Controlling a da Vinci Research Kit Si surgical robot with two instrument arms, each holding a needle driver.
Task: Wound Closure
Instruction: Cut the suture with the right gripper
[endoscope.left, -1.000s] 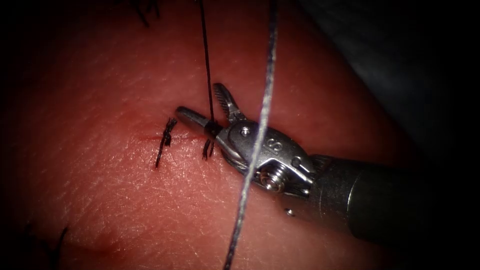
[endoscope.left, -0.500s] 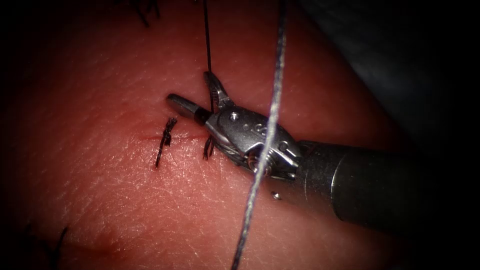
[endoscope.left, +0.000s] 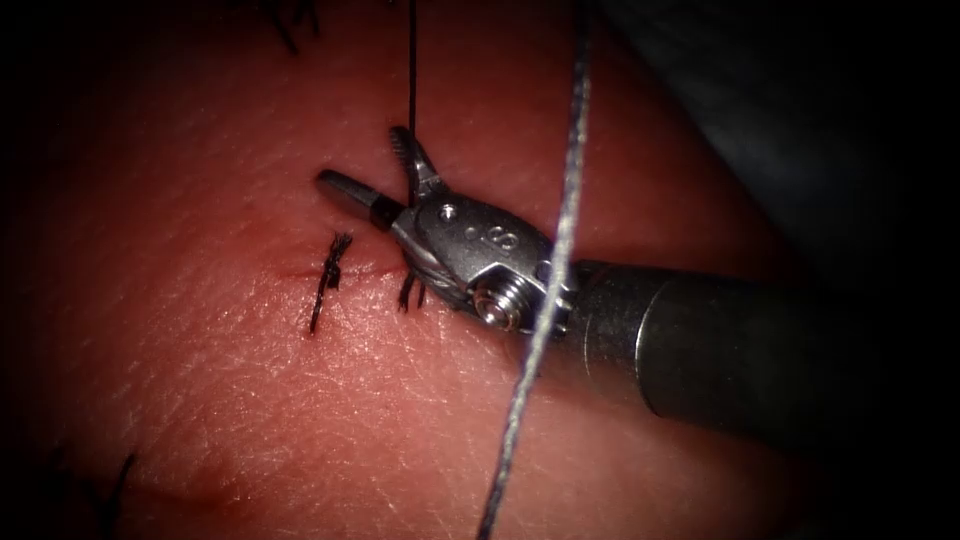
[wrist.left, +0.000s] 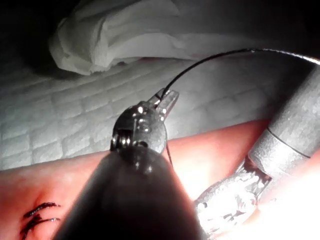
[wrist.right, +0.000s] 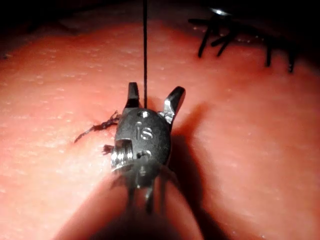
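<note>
The right tool (endoscope.left: 385, 175) lies over the tissue (endoscope.left: 250, 400) at the cut (endoscope.left: 300, 272), its jaws spread apart in a V with the dark taut thread (endoscope.left: 411, 60) rising between them; they grip nothing. Just below sit a knot's cut ends (endoscope.left: 412, 290), with another stitch (endoscope.left: 328, 280) to the left. In the left wrist view the left tool (wrist.left: 167, 100) has its jaws closed on the thread (wrist.left: 200, 65) above the tissue (wrist.left: 210, 150). A pale strand (endoscope.left: 560, 250) crosses in front
</note>
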